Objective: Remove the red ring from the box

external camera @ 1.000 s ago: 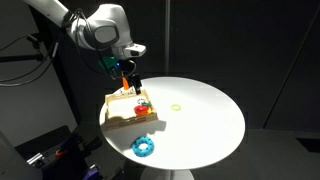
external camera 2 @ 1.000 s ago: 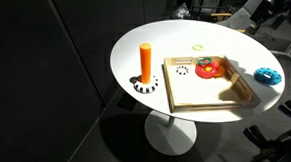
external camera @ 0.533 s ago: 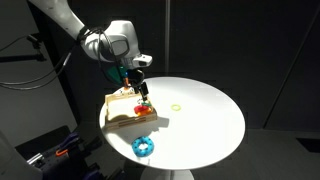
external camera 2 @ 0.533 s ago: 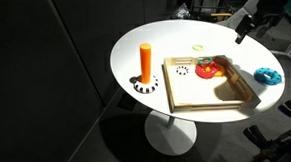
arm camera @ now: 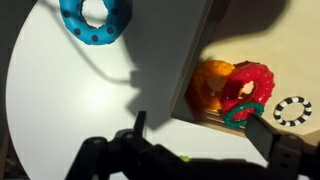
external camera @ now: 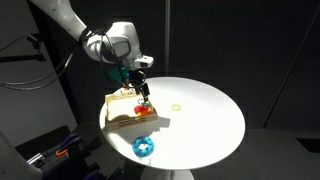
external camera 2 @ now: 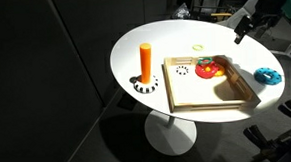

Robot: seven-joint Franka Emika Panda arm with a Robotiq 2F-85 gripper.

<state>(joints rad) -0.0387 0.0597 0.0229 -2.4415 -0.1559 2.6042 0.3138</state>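
Observation:
The red ring (arm camera: 252,84) lies in the tan box (arm camera: 290,45), resting on an orange ring (arm camera: 210,85) and under a green ring (arm camera: 238,117). It shows in both exterior views (external camera: 140,103) (external camera 2: 207,69), near one side of the box (external camera: 122,112) (external camera 2: 201,96). My gripper (arm camera: 203,136) hangs open and empty above the box's edge, with the red ring well below its fingertips. It also shows in both exterior views (external camera: 142,92) (external camera 2: 243,31).
A blue ring (arm camera: 95,15) (external camera: 143,146) (external camera 2: 267,76) lies on the white round table (external camera: 205,125) outside the box. A thin yellow-green ring (external camera: 176,106) (external camera 2: 197,46) lies farther off. An orange peg (external camera 2: 146,61) stands on a black-and-white base. A small black-and-white ring (arm camera: 292,110) lies in the box.
Over the past second my gripper has moved sideways and lower, but still well above the box's rings. It has barely moved in the last half second. The rings have not moved.

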